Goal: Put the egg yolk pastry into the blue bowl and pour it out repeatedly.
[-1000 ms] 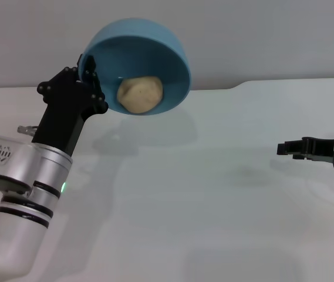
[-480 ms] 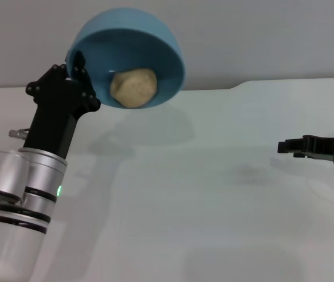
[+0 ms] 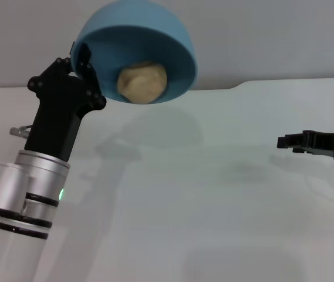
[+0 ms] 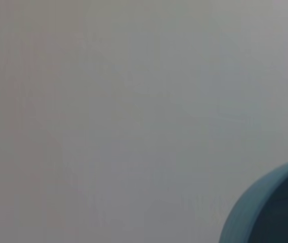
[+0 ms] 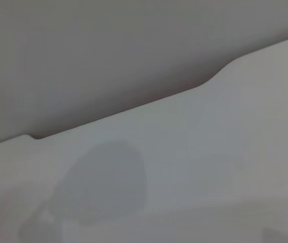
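In the upper left of the frame, the left pincer (image 3: 83,66) grips the rim of the blue bowl (image 3: 155,26), tipped high over the white table (image 3: 213,205), the egg yolk pastry (image 3: 142,83) inside; the right pincer (image 3: 284,141) waits at the right edge, fingers unclear.

Setting: robot test bench, laboratory type. Evidence: one plain white table (image 3: 213,205) with a notched far edge; behind the table, a bare grey wall (image 3: 272,35); above the table, two robot arms, silver and black. No household or shop fittings beside the table.
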Controlling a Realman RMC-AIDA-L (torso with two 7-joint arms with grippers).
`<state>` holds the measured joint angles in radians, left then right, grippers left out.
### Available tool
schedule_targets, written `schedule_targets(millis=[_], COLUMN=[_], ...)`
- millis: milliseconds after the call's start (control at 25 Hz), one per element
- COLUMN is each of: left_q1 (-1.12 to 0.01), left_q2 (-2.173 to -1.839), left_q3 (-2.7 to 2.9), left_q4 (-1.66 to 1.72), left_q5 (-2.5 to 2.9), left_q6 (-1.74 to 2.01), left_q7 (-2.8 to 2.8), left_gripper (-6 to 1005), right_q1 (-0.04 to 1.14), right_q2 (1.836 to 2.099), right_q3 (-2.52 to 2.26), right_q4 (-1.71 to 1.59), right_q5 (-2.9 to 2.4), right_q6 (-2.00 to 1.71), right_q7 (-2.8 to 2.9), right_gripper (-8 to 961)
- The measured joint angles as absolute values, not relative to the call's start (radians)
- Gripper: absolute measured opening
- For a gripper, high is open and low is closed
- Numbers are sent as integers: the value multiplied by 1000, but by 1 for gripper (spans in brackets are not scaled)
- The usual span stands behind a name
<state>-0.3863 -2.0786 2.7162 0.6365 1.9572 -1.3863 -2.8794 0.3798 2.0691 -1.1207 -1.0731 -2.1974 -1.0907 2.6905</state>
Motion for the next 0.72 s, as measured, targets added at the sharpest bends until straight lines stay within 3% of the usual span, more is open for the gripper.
schedule_targets(millis=[720], left_q1=[-423], left_q2=[-2079], left_q3=[2715], left_q4=[628], left_q5=[1947], left_q6=[-1338], left_q7=[-2879], left_gripper=[-1], right_q1=[382], right_q2=[2069], right_q3=[-1116], right_q4=[-1066], right_q5=[-2196], right_q6=[-1079], right_q7=[2681], right_gripper=[397])
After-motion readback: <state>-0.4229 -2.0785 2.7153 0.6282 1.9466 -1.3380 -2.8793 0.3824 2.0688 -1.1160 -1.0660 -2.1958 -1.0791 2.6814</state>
